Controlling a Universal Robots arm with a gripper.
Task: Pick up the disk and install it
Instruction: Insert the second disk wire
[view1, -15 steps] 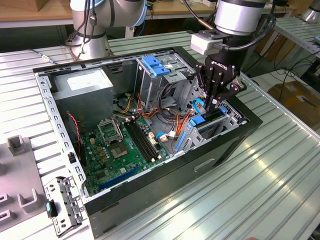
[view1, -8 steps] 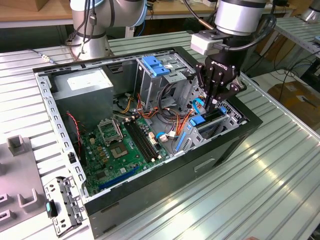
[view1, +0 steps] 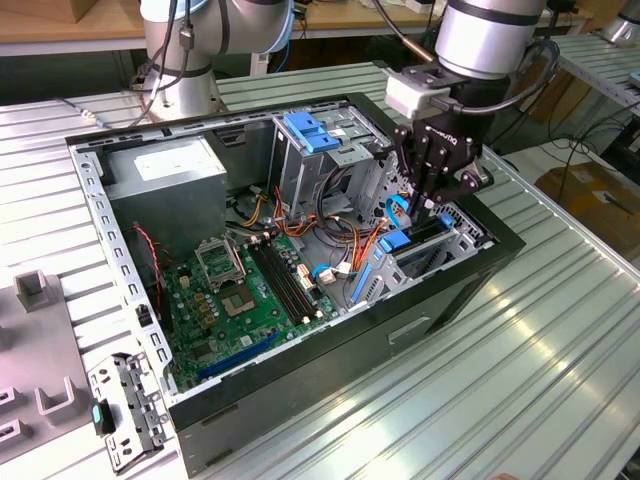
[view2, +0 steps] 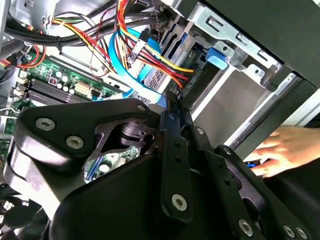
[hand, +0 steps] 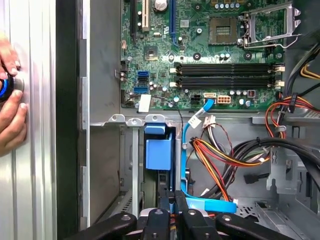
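Observation:
The disk (hand: 159, 152) stands on edge in the narrow drive bay at the corner of the open computer case. Its bright blue carrier rail shows at the top and its dark body sits lower in the slot. In the exterior view the disk (view1: 397, 240) lies in the bay at the case's right end. My gripper (view1: 418, 205) hangs straight above that bay. In the first wrist view the gripper (hand: 173, 201) has its black fingers (hand: 165, 212) over the disk's near end. I cannot tell whether they touch it. The second wrist view of the gripper (view2: 172, 107) does not settle it either.
A blue flat cable (hand: 187, 150) and bundled orange, red and yellow wires (hand: 225, 155) run close beside the bay. The motherboard (view1: 250, 290) covers part of the case floor. A person's hand (hand: 10, 100) rests on a blue-ringed button outside the case wall. A grey metal bracket (view1: 125, 405) lies on the table.

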